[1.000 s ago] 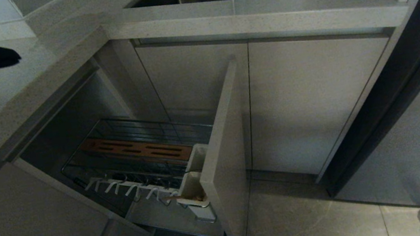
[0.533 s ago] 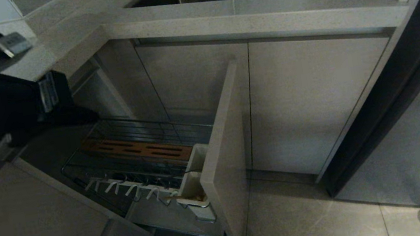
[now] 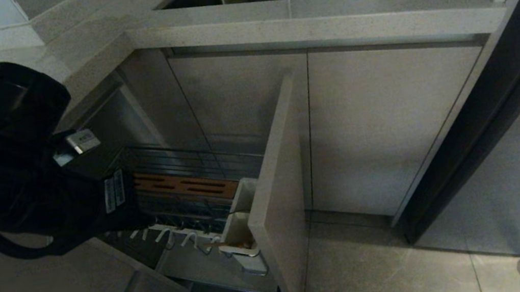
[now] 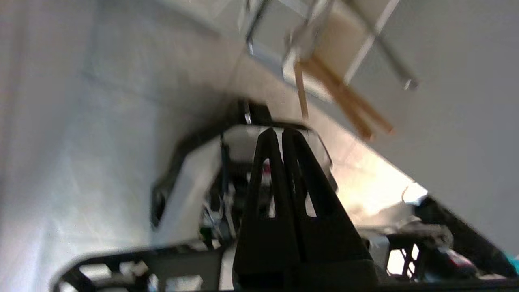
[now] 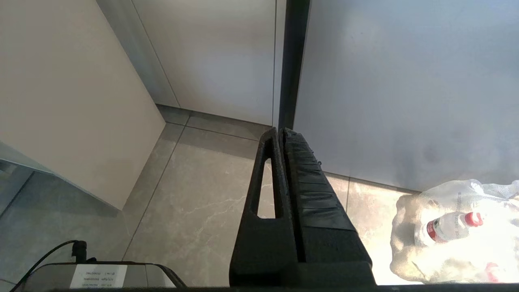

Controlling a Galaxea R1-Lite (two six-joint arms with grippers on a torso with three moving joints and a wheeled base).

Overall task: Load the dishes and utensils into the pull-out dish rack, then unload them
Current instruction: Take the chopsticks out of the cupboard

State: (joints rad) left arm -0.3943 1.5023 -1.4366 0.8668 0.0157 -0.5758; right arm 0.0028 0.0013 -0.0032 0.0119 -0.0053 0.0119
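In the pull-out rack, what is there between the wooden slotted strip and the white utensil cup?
In the head view, dark basket wires and the row of white pegs lie between the wooden strip and the utensil cup; no dishes show there.

Swung down from the counter's left edge, left arm now over the near-left end of the pull-out dish rack, covering its pegs there.

Head view looks down on pull-out dish rack; left wrist close by chopsticks; right wrist faces floor.
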